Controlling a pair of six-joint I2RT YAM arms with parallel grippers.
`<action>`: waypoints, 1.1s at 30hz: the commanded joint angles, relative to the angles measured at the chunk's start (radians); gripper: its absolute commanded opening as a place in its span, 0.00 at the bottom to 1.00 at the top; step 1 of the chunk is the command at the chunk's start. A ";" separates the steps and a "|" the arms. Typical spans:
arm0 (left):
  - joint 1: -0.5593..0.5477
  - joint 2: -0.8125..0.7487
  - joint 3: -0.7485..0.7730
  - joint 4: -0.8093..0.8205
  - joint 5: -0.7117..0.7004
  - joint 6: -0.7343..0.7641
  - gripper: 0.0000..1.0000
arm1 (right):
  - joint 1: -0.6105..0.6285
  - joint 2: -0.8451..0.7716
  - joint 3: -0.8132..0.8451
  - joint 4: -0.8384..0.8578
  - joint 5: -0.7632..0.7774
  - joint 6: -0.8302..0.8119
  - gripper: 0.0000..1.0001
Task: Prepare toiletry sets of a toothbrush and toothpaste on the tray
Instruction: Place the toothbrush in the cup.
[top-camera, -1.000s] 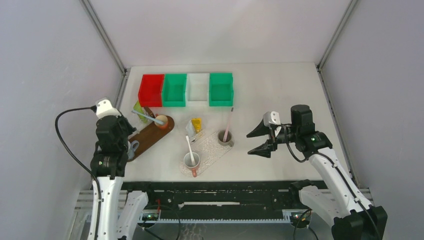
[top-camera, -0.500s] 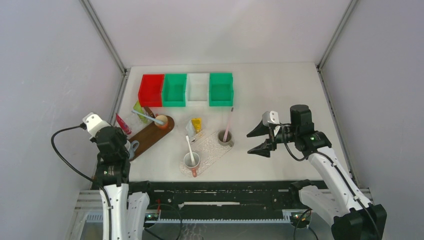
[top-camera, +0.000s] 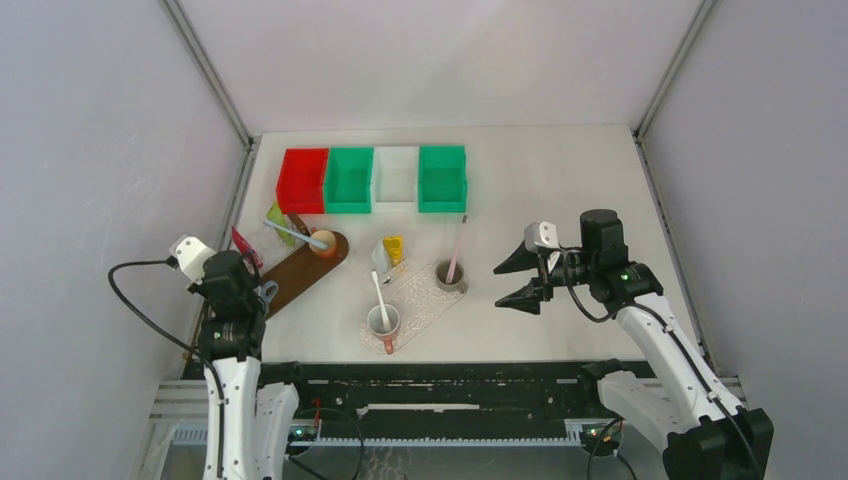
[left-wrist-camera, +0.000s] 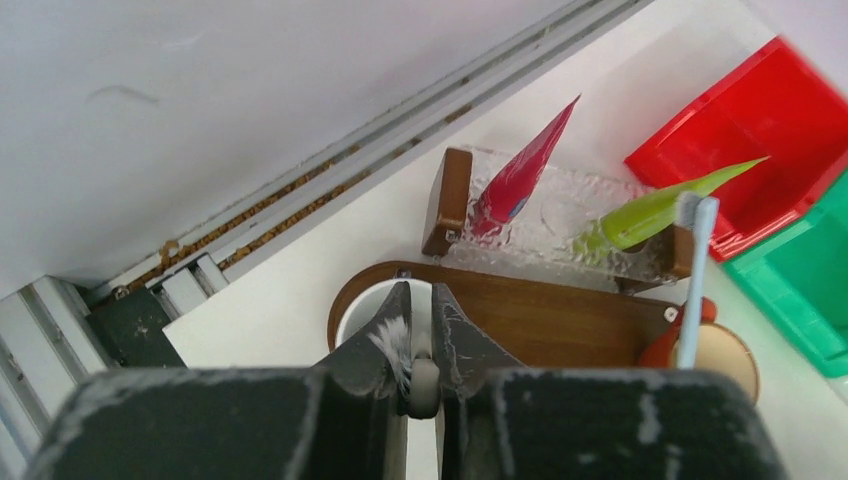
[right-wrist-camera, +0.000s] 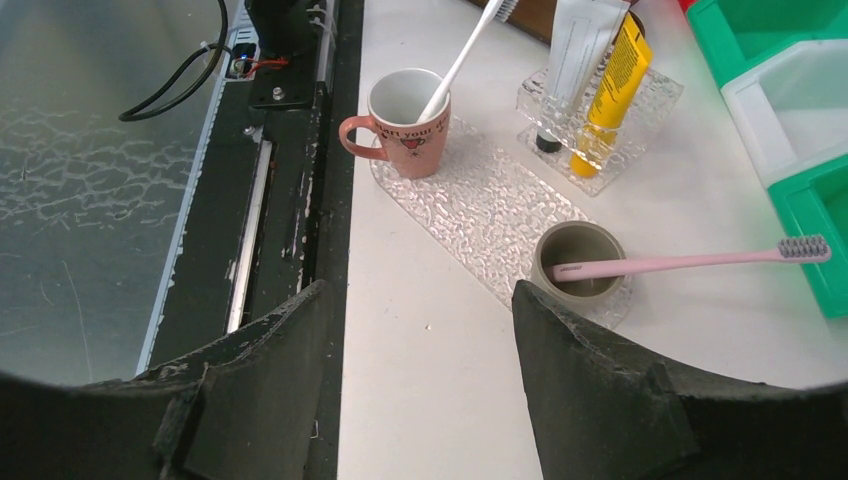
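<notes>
Trays lie side by side on the table: a clear tray (right-wrist-camera: 480, 215) in the middle and a wooden tray (left-wrist-camera: 560, 315) to its left. On the clear tray's near left end a pink mug (right-wrist-camera: 405, 125) holds a leaning white toothbrush (right-wrist-camera: 460, 60). At its far right end a grey cup (right-wrist-camera: 578, 262) holds a pink toothbrush (right-wrist-camera: 690, 262). Just beside the tray's far edge, a clear holder (right-wrist-camera: 655, 105) carries a white tube (right-wrist-camera: 578, 45) and a yellow tube (right-wrist-camera: 610, 100).

On the wooden tray, an orange cup (left-wrist-camera: 725, 355) at the far end holds a blue toothbrush (left-wrist-camera: 695, 280), and a white cup (left-wrist-camera: 355, 310) stands at the near end. A second clear holder (left-wrist-camera: 560, 215) just beyond it carries a red tube (left-wrist-camera: 520, 175) and a green tube (left-wrist-camera: 660, 205).

The left gripper (left-wrist-camera: 418, 300) is clamped on a pale toothbrush (left-wrist-camera: 422, 385) over the white cup. The right gripper (top-camera: 499, 287) hangs right of the grey cup with its fingers wide apart, gripping nothing. A row of bins (top-camera: 372, 178), red, green, white and green, stands at the far side.
</notes>
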 joint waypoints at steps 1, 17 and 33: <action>0.009 0.106 0.000 0.002 0.001 -0.086 0.14 | 0.001 -0.004 -0.002 0.025 -0.003 -0.015 0.74; 0.008 0.110 0.129 -0.182 0.140 -0.180 0.78 | -0.018 -0.030 0.000 0.013 -0.006 -0.035 0.74; -0.022 0.003 0.348 0.213 1.228 -0.277 1.00 | -0.251 -0.016 0.437 -0.018 0.295 0.391 1.00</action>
